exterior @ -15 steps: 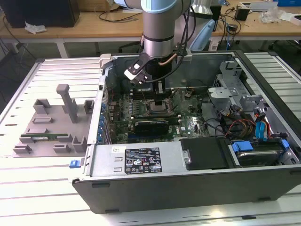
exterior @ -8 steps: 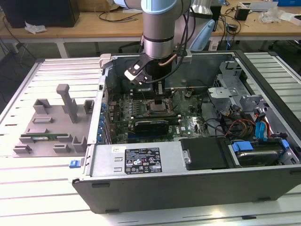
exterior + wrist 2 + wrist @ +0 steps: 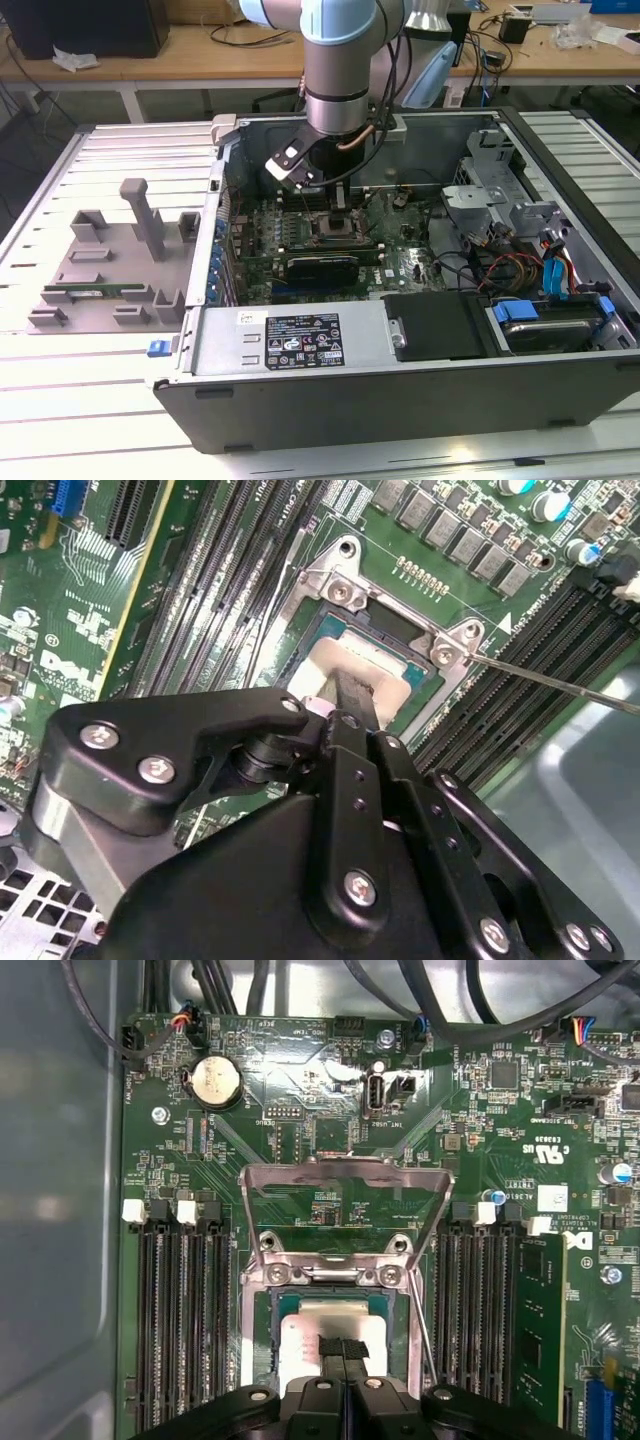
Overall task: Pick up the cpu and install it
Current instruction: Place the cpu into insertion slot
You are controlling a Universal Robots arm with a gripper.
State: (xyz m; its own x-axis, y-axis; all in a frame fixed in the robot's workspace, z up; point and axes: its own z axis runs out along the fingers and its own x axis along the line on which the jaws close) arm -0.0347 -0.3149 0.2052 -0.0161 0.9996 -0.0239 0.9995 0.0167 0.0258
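Note:
The cpu [image 3: 300,1325] is a shiny silver square with a thin green rim, lying flat inside the open socket frame [image 3: 262,1278] on the green motherboard [image 3: 300,1130]. In the second wrist view the cpu [image 3: 330,665] looks bright white. My gripper [image 3: 341,1346] stands straight over the chip's middle with its two black fingers pressed together, tips at or just above the metal top. The second wrist view shows the gripper [image 3: 348,695] from the side. In the exterior view the gripper [image 3: 338,212] reaches down into the open computer case [image 3: 300,345]. The socket's metal load plate [image 3: 345,1175] is swung up.
A thin socket lever [image 3: 560,680] juts out beside the frame. Black memory slots flank the socket, one holding a green stick [image 3: 535,1310]. Cables and drive bays [image 3: 540,320] fill the case at the exterior view's right. A grey fixture tray [image 3: 110,270] lies outside, left.

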